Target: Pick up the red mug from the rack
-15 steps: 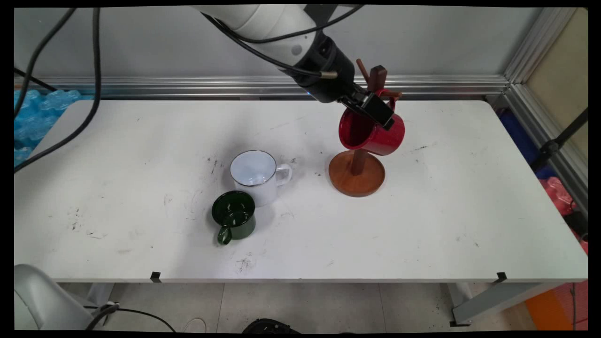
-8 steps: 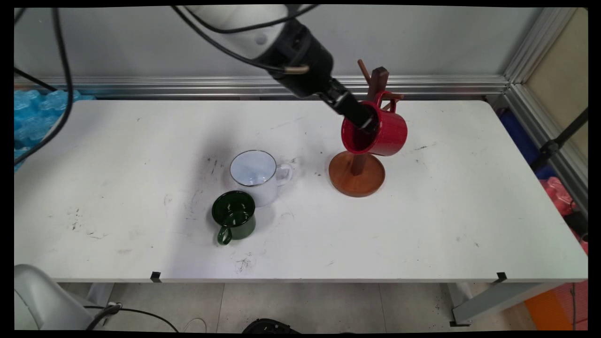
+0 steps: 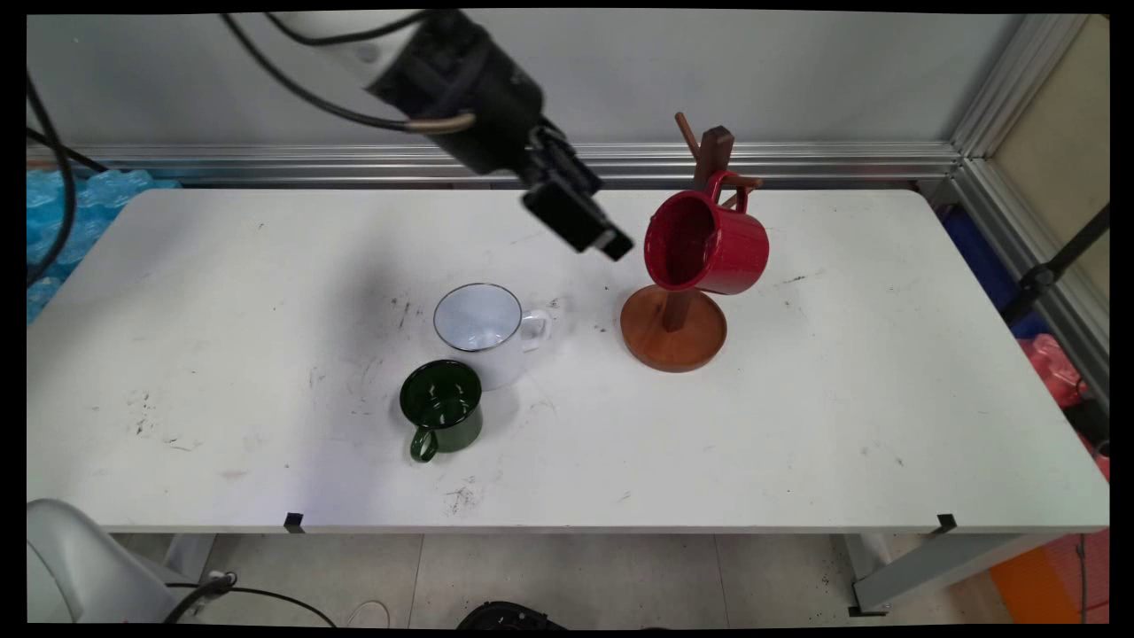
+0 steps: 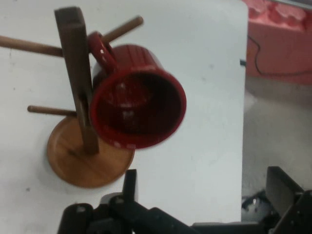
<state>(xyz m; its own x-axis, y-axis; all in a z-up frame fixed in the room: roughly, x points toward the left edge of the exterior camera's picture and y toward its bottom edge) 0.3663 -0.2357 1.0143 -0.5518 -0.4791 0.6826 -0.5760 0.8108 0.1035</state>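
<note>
Your gripper [image 3: 592,232] hangs in the air just left of the red mug [image 3: 707,244], jaws spread wide and holding nothing. The mug hangs by its handle on a peg of the wooden rack [image 3: 673,332], mouth toward the gripper. White mug [image 3: 485,334] and green mug [image 3: 441,408] stand touching, nearer you.

Hides part of the base of the wooden mug tree [image 3: 675,326] behind the red mug [image 3: 706,242]. Cuts off one peg at the hand view's left edge. Shows the gripper's [image 4: 202,187] fingers [image 4: 282,186], part of the linkage lost below the bottom edge.
</note>
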